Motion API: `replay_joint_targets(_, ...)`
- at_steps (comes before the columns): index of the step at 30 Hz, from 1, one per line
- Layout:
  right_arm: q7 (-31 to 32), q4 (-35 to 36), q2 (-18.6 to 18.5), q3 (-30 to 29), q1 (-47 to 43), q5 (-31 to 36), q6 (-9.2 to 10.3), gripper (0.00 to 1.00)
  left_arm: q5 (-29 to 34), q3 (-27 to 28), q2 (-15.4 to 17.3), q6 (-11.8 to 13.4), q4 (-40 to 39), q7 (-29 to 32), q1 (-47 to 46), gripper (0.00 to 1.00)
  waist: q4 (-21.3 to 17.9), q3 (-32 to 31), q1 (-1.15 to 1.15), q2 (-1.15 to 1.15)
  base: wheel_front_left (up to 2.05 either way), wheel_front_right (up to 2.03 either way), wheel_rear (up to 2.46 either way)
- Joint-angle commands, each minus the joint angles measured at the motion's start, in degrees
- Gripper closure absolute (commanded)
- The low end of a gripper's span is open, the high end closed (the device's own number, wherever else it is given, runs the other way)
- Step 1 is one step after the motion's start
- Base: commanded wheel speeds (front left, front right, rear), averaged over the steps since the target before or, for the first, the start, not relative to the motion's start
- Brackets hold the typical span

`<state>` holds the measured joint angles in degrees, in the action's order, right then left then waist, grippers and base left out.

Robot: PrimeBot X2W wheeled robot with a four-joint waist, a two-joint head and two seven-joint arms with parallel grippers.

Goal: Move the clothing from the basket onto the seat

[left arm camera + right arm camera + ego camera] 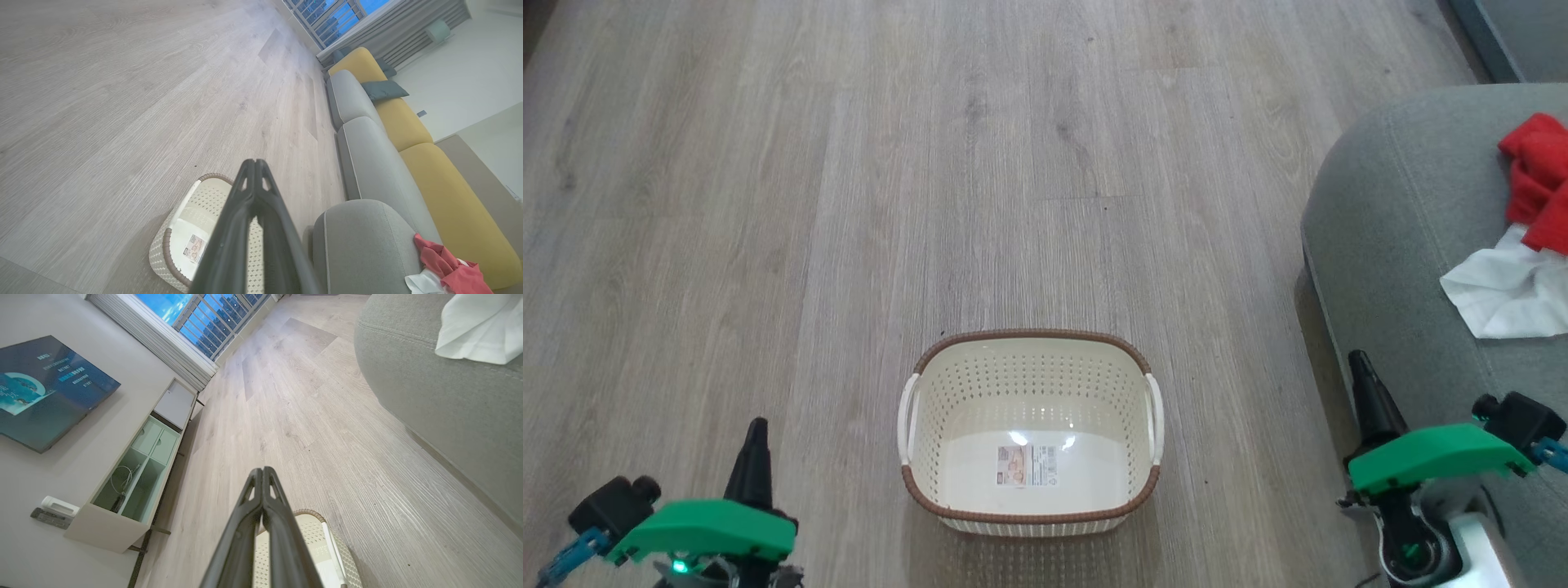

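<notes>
basket (1029,384): stands on the wood floor (849,204), right in front of the robot, between the two grippers. Its bare bottom shows, with a small label (1027,465) stuck on it.
clothing (1531,196): lies on top of the seat, off to the robot's right. The red clothes (1539,155) are bunched up. The white cloth (1503,294) touches them on the side nearer the robot.
seat (1405,204): big, grey-green and round at the edge. It stands to the right of the basket, with a strip of floor between them.
left gripper (757,429): low on the left, apart from the basket. Its two dark fingers are pressed tight together and hold nothing.
right gripper (1360,363): low on the right, by the seat's edge, near the white cloth but not touching it. Its fingers are pressed tight together too and hold nothing.
far off: a TV (45,388) hangs on the wall above a long cabinet (135,473).
</notes>
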<state>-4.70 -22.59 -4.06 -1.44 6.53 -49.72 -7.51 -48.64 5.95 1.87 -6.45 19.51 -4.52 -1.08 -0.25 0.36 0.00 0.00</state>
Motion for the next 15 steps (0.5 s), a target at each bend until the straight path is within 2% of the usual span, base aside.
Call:
replay_joint_targets(1, 0.47, 2.4, -0.2, 0.09, 1.39, -1.79, 0.01, 1.0, -1.82, 0.85, 0.61, -0.44, -2.18, 0.51, -3.15, 1.0, 0.01, 0.0, 0.0, 0.0, 0.0, 0.0, 0.0)
replay_joint_targets(15, 2.82, 3.75, 0.11, -1.05, 1.01, -10.69, 0.01, 1.0, -10.95, 0.79, 0.7, -0.57, -2.9, 2.81, -3.58, 1.0, 0.06, -0.04, 0.0, 0.0, 0.0, 0.0, 0.0)
